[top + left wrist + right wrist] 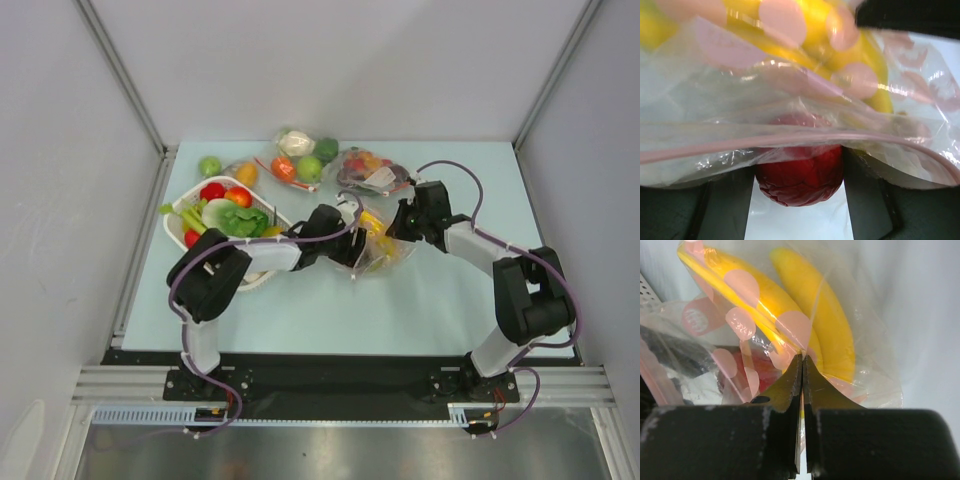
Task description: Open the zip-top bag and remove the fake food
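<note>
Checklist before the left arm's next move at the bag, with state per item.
1. Right gripper shut on the zip-top bag film: ok.
2. Red piece sits between the left gripper fingers, touching both: ok.
3. Red piece free of the film: not ok. The zip strip and film drape over its top.
4. Bag mouth open wide enough: cannot tell.
5. Bananas out of the bag: not ok, they are inside.
</note>
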Controlling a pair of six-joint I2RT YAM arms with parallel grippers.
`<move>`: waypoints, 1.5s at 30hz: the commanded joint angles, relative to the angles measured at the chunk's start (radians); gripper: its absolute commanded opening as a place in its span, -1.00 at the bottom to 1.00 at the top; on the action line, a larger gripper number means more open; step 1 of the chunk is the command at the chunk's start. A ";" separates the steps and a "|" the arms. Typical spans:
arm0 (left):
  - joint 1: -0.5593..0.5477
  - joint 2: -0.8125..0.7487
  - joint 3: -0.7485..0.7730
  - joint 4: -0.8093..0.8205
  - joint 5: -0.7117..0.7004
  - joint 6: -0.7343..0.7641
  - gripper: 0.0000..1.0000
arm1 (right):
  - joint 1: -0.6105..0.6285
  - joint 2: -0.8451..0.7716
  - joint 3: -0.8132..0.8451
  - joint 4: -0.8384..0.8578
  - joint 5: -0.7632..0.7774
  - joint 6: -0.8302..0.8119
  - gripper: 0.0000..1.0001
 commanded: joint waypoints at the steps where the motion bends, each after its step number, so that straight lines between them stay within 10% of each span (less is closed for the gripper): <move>1: -0.009 -0.097 -0.054 -0.033 -0.020 0.021 -0.40 | 0.017 0.092 -0.079 -0.211 -0.006 -0.010 -1.00; 45: 0.074 -0.588 -0.130 -0.431 -0.065 0.087 -0.37 | -0.124 -0.014 -0.144 -0.216 0.061 -0.058 -1.00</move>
